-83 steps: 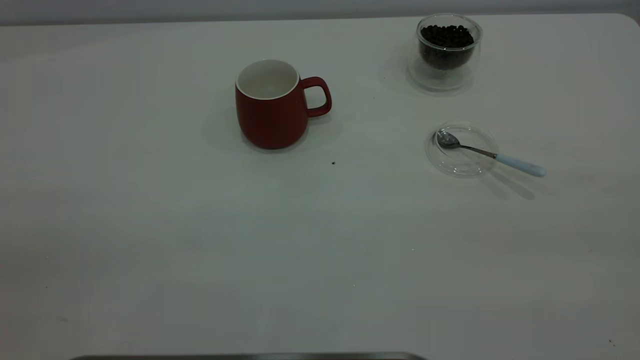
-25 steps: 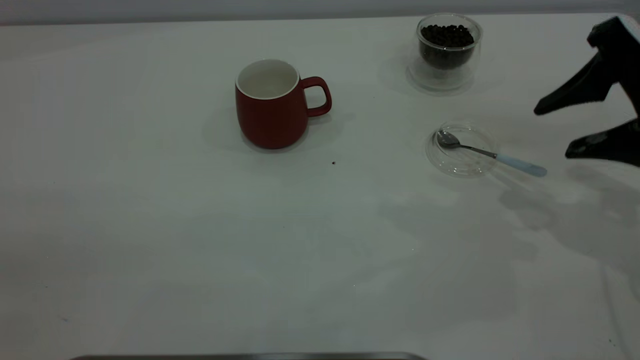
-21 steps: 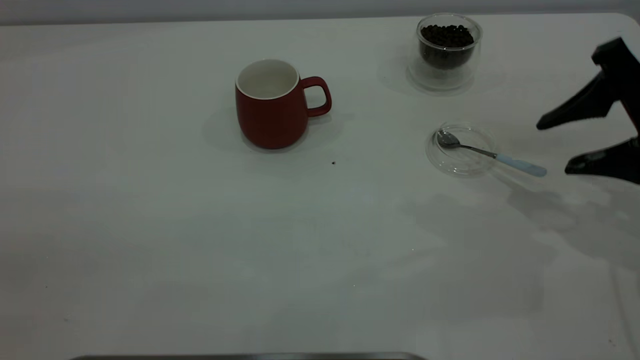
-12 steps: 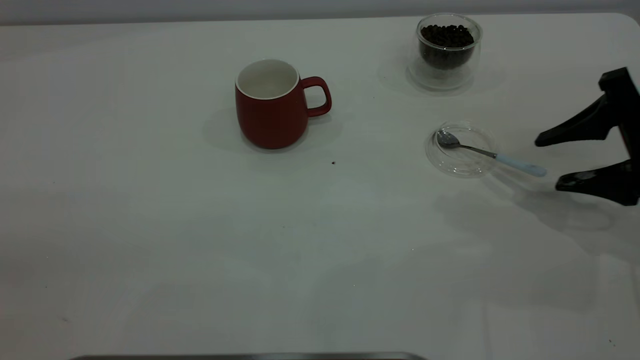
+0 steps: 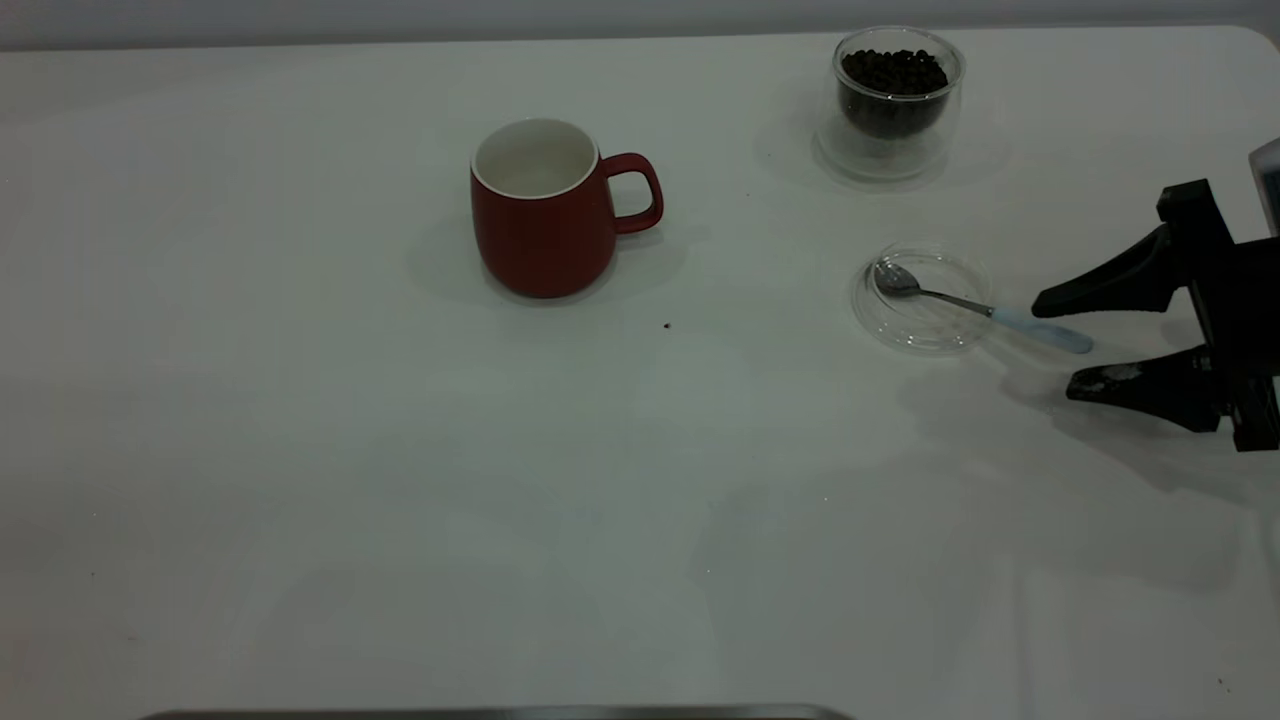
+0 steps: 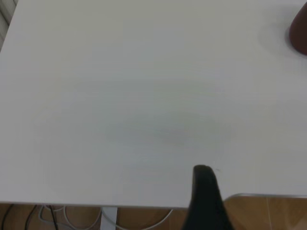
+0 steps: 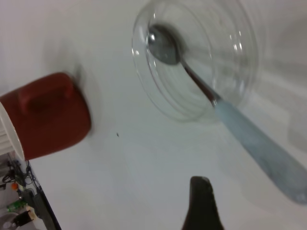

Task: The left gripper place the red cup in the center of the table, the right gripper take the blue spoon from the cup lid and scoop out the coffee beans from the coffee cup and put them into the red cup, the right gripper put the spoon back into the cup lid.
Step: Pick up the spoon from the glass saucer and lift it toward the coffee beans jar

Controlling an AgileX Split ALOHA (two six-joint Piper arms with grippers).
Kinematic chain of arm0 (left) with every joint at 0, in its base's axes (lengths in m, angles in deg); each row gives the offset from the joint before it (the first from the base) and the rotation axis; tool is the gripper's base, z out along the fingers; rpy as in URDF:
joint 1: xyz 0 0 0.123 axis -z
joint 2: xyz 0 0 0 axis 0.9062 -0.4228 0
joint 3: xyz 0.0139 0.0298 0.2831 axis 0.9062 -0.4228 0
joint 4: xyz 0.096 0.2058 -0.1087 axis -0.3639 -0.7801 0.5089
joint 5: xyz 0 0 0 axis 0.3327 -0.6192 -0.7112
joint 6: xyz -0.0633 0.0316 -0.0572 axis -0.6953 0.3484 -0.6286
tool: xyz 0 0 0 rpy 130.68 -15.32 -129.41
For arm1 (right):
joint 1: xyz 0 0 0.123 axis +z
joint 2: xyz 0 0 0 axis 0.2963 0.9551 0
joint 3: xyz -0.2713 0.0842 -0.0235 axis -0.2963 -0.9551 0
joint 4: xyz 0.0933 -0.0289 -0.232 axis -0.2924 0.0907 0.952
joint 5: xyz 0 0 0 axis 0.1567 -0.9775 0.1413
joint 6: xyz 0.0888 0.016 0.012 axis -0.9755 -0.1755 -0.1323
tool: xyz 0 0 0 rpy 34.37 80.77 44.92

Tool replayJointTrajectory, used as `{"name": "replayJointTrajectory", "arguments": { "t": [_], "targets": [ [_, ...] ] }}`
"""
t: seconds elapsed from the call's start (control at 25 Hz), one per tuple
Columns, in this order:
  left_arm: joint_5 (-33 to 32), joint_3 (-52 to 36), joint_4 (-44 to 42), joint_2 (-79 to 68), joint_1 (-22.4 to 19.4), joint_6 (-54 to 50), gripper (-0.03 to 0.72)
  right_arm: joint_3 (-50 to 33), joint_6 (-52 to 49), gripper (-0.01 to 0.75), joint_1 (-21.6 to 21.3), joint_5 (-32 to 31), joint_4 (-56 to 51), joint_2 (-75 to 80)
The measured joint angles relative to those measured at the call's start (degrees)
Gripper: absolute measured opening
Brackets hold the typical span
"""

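Spoon first: from the exterior view, the blue spoon (image 5: 985, 309) lies with its metal bowl inside the cup lid (image 5: 921, 298) and its pale handle pointing out toward four o'clock across the table (image 5: 400, 480). My right gripper (image 5: 1050, 345) has come in from three o'clock and dropped lower than half a second ago; its jaws are spread wide, one tip just above the handle's end, the other just below it, neither touching. The red cup (image 5: 545, 207) stands near the middle, handle toward three o'clock, unmoved. The coffee cup (image 5: 893, 100), holding the coffee beans (image 5: 893, 72), sits at twelve o'clock from the lid, also unmoved.

From my left wrist view, one dark finger (image 6: 206, 199) shows over the table's near edge, and I cannot tell how the left gripper stands; a sliver of the red cup (image 6: 300, 31) shows far off.

From my right wrist view, the spoon (image 7: 220, 108) rests in the lid (image 7: 196, 57), with one finger (image 7: 201, 206) near the handle and the red cup (image 7: 48, 115) beyond.
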Motion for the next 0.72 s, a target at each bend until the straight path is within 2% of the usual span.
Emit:
{"name": "replayJointTrajectory", "arguments": {
  "t": [0.24, 0.72],
  "targets": [
    [0.00, 0.00, 0.00, 0.00, 0.00, -0.04, 0.586, 2.13, 0.51, 0.577, 0.00, -1.47, 0.00, 1.05],
    [0.00, 0.00, 0.00, 0.00, 0.00, -0.04, 0.586, 2.49, 0.57, 0.447, 0.00, -1.60, 0.00, 1.24]
  ]
}}
